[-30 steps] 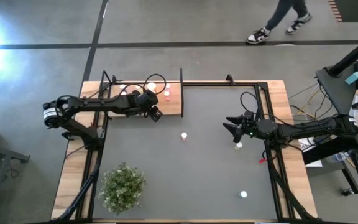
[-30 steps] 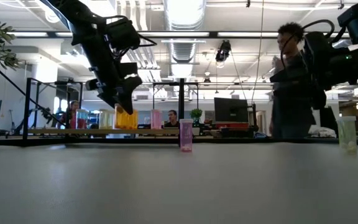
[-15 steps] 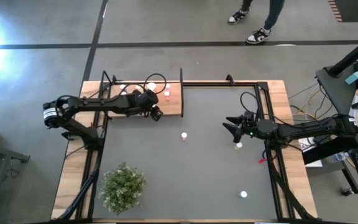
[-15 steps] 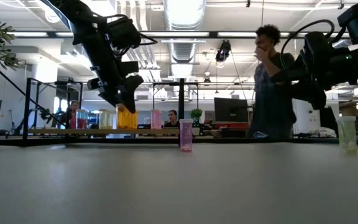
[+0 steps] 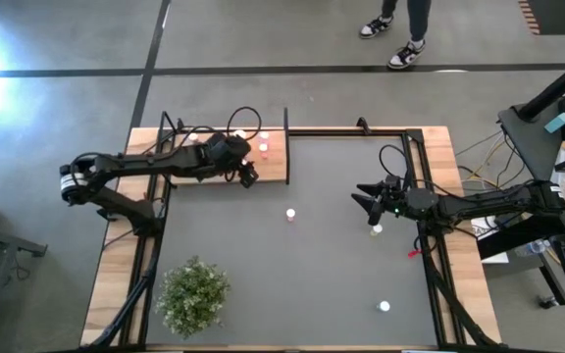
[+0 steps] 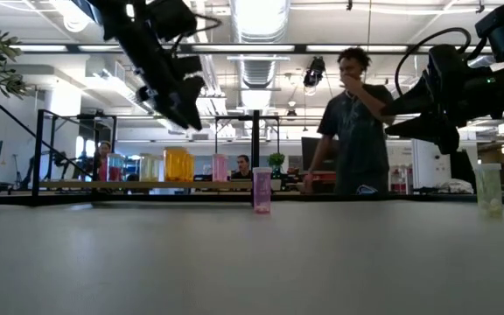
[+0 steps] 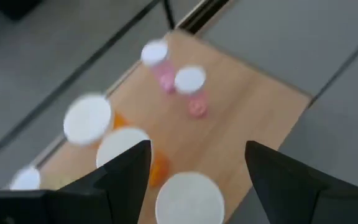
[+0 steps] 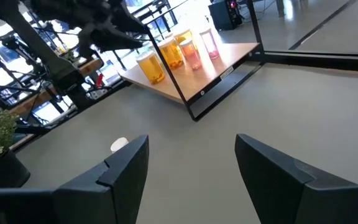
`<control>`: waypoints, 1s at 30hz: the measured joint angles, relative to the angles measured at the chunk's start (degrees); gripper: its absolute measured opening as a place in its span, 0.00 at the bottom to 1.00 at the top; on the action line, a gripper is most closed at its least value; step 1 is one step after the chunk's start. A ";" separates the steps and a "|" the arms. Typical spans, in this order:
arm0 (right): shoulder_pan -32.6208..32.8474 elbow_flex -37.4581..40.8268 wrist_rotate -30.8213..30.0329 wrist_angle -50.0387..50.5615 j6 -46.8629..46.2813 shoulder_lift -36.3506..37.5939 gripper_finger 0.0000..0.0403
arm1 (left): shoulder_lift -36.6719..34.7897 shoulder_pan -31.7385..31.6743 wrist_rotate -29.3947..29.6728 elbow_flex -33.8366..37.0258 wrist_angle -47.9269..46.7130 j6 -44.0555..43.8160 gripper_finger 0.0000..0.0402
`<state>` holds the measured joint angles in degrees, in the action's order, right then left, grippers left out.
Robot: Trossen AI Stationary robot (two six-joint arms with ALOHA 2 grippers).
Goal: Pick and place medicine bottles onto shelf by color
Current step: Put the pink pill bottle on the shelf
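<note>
The light-wood shelf (image 5: 199, 169) lies at the table's far left. Several white-capped medicine bottles stand upright on it: orange ones (image 7: 87, 119) and pink ones (image 7: 190, 81). My left gripper (image 5: 248, 176) hangs open above the shelf's near right corner, well over the large orange bottle (image 6: 178, 164), with nothing between its fingers (image 7: 129, 168). A pink bottle (image 5: 289, 214) stands alone mid-table. A pale bottle (image 5: 376, 229) stands on the table near my right gripper (image 5: 364, 196), which waits open above the table's right side.
A green bushy plant (image 5: 194, 294) stands at the near left. Another bottle (image 5: 385, 306) stands near the table's near right. Black upright rods (image 5: 285, 127) edge the shelf. A person (image 6: 353, 122) stands beyond the table's far edge.
My left gripper has risen from the large orange bottle's top to well above it, and the bottle stays upright on the shelf. The person beyond the table has walked across the background.
</note>
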<state>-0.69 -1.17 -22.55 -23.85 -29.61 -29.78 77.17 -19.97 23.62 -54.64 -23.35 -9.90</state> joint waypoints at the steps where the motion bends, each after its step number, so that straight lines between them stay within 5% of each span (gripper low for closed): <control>1: 0.00 0.00 0.00 0.01 0.01 0.00 0.57 | -0.28 0.46 -0.18 -0.50 -0.01 1.48 0.61; 10: 0.02 0.00 0.00 0.00 0.00 0.00 0.57 | 0.73 8.78 -4.58 -1.72 8.01 13.27 0.61; 30: 0.02 0.00 -0.02 0.00 0.00 0.00 0.57 | 14.71 19.17 -11.65 0.71 24.86 9.80 0.61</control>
<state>-0.67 -1.17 -22.57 -23.86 -29.61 -29.78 91.88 -0.80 11.97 -53.93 1.50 -0.10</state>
